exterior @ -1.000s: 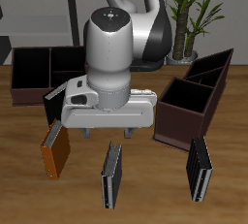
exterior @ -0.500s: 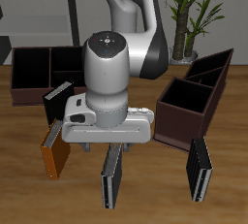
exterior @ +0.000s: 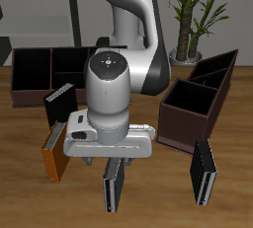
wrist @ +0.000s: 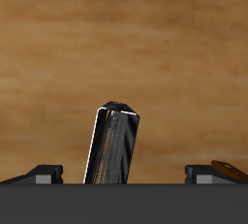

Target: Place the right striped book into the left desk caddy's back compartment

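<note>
We see the gripper [exterior: 112, 161] hanging directly over the middle striped book [exterior: 114, 185], fingers [wrist: 39, 175] spread wide on either side of it and not touching. The book lies on the table [exterior: 148, 188] well in front of the left desk caddy [exterior: 198, 104], between the orange book [exterior: 55, 155] and the blacker white-striped book [exterior: 203, 173]. The caddy's back compartment [exterior: 219, 67] sits at its far end from the book.
</note>
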Robot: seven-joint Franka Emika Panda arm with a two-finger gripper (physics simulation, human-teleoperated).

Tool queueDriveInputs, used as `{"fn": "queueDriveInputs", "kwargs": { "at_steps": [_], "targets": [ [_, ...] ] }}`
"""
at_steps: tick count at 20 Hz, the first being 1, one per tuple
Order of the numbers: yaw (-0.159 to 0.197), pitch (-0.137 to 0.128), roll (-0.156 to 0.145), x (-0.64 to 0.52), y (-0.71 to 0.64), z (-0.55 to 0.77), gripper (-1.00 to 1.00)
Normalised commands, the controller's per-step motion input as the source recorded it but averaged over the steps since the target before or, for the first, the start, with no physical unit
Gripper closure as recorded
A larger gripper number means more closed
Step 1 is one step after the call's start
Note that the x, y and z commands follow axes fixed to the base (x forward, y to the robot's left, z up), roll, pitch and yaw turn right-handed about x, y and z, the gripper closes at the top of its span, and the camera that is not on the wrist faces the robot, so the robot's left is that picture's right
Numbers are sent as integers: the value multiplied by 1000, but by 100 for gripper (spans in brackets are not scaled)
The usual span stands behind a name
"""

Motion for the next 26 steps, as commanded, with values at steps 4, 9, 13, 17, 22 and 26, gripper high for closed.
{"fn": "queueDriveInputs", "kwargs": {
  "at_steps": [4,9,13,17,22,26],
  "targets": [
    [-16,32,-3,49,128,-288,-100],
    [-19,40,-3,51,63,-332,100],
    [-11,10,12,6,37,-149,100],
    [-30,26,-10,23,43,-166,100],
    [-5,-11,-24,-63,68,229,100],
    [-25,-45,-19,-200,148,630,100]
  ]
}}
